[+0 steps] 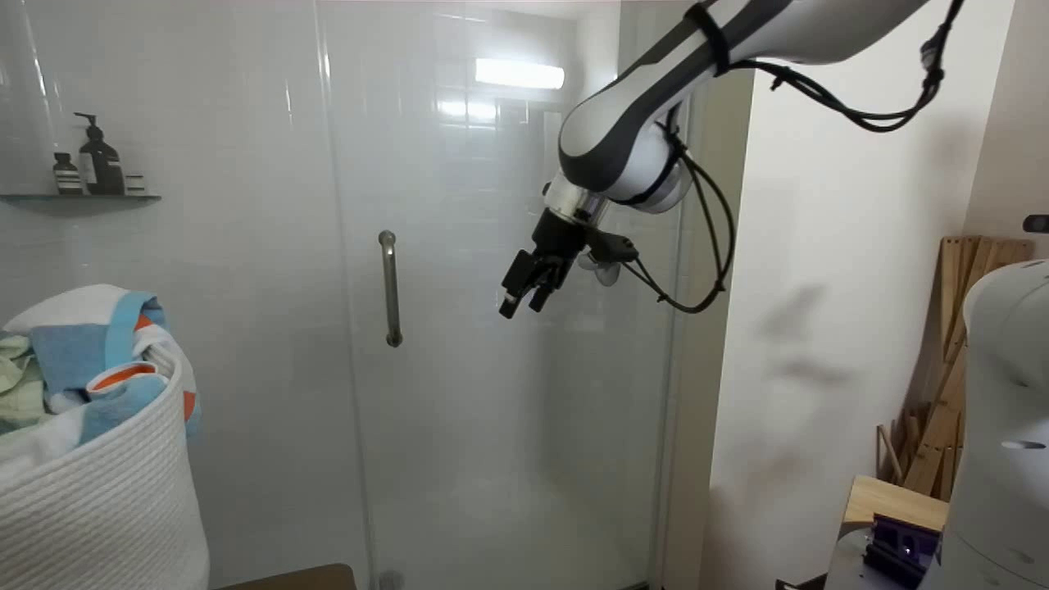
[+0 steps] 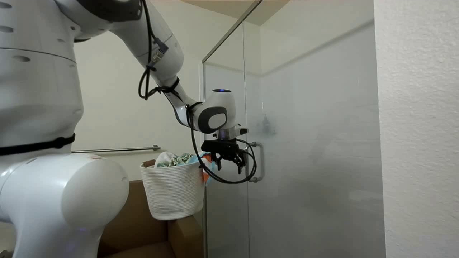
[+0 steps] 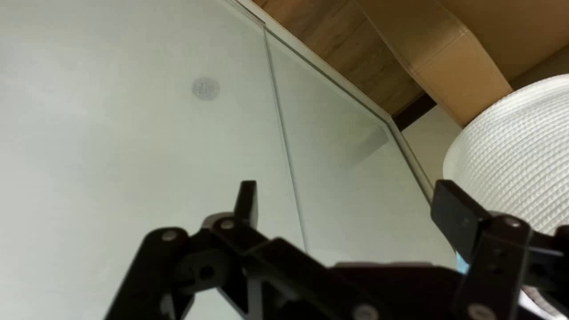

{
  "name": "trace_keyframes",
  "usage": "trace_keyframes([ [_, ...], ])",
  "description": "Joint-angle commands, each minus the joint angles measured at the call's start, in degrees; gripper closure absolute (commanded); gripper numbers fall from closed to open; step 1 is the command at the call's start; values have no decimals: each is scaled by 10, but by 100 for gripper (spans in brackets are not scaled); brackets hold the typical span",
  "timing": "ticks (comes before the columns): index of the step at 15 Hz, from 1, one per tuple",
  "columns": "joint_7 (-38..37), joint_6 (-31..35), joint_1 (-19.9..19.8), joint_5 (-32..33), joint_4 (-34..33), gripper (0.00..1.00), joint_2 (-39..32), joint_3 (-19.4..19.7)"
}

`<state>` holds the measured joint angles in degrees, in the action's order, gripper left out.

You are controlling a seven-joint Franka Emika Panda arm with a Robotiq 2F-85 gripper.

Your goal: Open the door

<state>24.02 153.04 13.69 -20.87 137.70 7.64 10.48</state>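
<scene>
The clear glass shower door (image 1: 492,426) stands shut, its edge in line with the fixed panel; it also shows in an exterior view (image 2: 308,200) and the wrist view (image 3: 111,155). Its vertical silver bar handle (image 1: 391,291) is near the door's edge; it also shows in an exterior view (image 2: 262,163), partly behind my cable. The handle is out of the wrist view. My gripper (image 1: 523,305) is open and empty, pointing down in front of the door. It is apart from the handle, which also shows in an exterior view (image 2: 229,170).
A handleless fixed glass panel (image 1: 270,393) adjoins the door. A white woven basket (image 2: 174,193) full of towels stands on a brown sofa (image 2: 143,222) near the panel. A towel bar (image 2: 118,149) is on the wall. Wooden planks (image 1: 942,410) lean near the robot's base.
</scene>
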Motion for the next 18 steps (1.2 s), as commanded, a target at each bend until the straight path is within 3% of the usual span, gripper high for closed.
trace_keyframes([
  [1,13,-3,-33,-19,-26,0,-26,-37],
  [4,14,-2,-39,-22,-59,0,-62,-47],
  [9,2,1,-45,-6,-56,0,-57,-51],
  [13,24,69,-66,-21,-76,0,-74,-81],
  [14,31,88,-47,-21,-90,0,-87,-65],
  [18,53,161,-41,-13,-153,0,-151,-73],
])
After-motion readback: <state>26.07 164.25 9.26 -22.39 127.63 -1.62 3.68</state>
